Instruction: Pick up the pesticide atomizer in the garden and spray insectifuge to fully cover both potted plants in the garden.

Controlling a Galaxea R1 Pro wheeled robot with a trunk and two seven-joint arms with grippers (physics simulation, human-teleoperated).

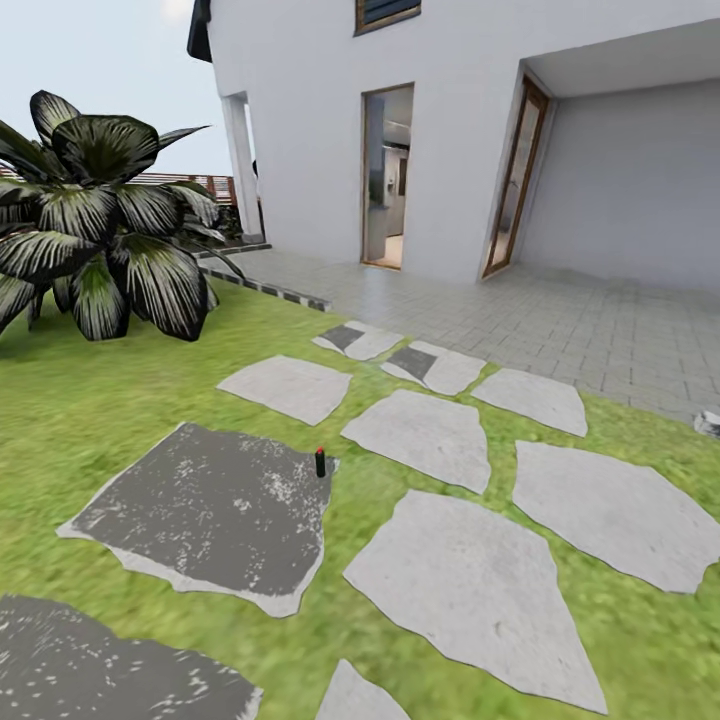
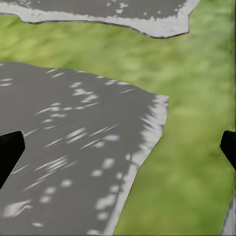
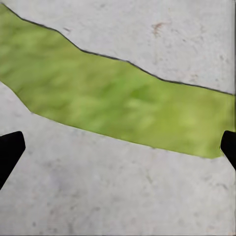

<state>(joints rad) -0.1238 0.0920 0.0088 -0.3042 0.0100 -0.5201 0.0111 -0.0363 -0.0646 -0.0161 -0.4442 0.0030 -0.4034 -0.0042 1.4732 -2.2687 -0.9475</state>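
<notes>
Task barely begun: the pesticide atomizer [image 1: 320,462] stands untouched at a dark paver's [image 1: 210,515] edge; left pincer [image 2: 118,147] and right pincer [image 3: 118,147] gape wide, holding nothing; no potted plants visible yet

We see matt, rough grey stone pavers [image 1: 470,590] set in a soft, mottled green lawn [image 1: 90,400], with one darker slab [image 1: 210,510] speckled in pale flecks, its pale rim also plain in the left wrist view. The house wall [image 1: 300,120] reads as smooth matt white plaster, the terrace [image 1: 560,320] as small grey paving blocks, and the door frame [image 1: 515,180] as brown wood. We note glossy, ribbed dark leaves on the bush [image 1: 100,230], and a small dark cylinder with a red cap [image 1: 320,462], seemingly plastic.
</notes>
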